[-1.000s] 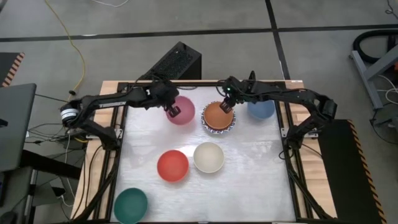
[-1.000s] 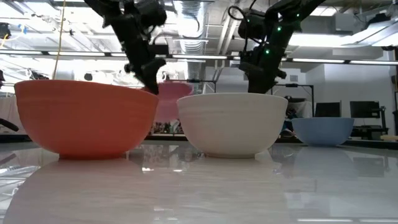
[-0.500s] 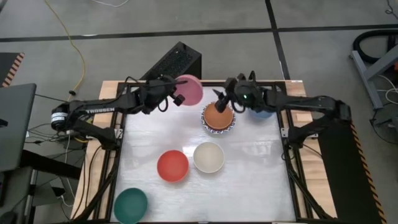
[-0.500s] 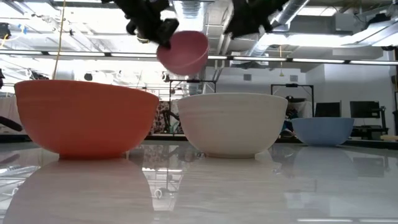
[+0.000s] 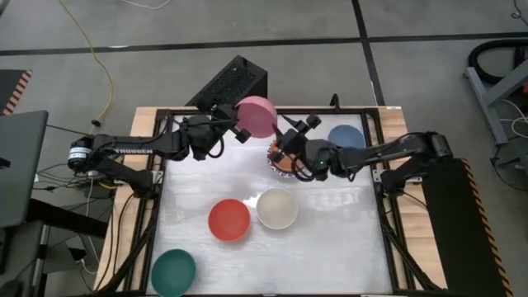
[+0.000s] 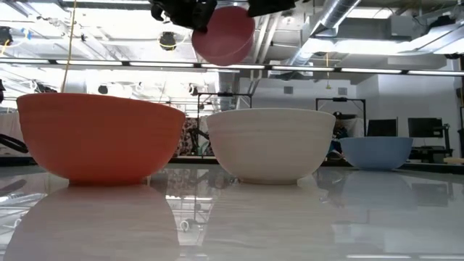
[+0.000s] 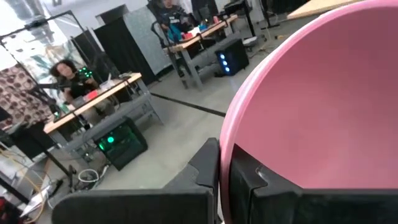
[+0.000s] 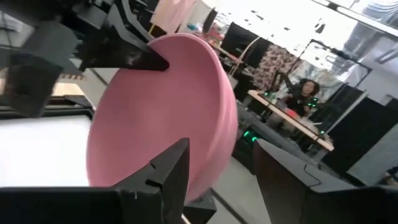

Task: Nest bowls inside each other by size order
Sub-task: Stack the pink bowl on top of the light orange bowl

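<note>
While left gripper fingers clench pink bowl rim aloft near table's far edge | right gripper fingers spread, straddling opposite rim | handover pending

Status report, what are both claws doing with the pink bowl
Left claw shut on pink bowl, held in the air. Right claw open around its rim. Stack mostly hidden under right arm.

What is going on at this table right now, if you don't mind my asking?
The left pincer is shut on the rim of the pink bowl, holding it tilted in the air above the table's far edge. The right pincer is open, its fingers straddling the bowl's opposite rim. The red, cream, green and blue bowls sit separately.
</note>
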Controlling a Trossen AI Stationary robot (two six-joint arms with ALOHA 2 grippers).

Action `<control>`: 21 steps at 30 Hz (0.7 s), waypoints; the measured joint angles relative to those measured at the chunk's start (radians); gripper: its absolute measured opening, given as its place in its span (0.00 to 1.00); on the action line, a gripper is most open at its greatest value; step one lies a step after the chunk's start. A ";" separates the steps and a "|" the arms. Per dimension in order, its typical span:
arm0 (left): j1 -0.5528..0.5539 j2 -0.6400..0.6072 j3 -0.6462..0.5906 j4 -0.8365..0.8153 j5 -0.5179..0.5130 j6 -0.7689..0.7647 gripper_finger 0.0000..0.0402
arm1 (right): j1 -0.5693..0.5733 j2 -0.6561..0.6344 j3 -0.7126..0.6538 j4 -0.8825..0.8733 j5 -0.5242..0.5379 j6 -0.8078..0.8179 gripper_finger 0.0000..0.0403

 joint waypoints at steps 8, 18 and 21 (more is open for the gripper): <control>-0.016 0.000 0.000 0.007 -0.009 0.015 0.00 | -0.056 0.032 0.000 0.021 0.022 0.084 0.47; -0.016 0.000 0.000 0.004 0.044 0.005 0.00 | -0.077 0.027 0.001 -0.042 -0.006 0.191 0.06; -0.015 0.000 0.000 -0.014 0.055 -0.011 0.01 | -0.085 0.025 0.001 -0.068 -0.008 0.227 0.04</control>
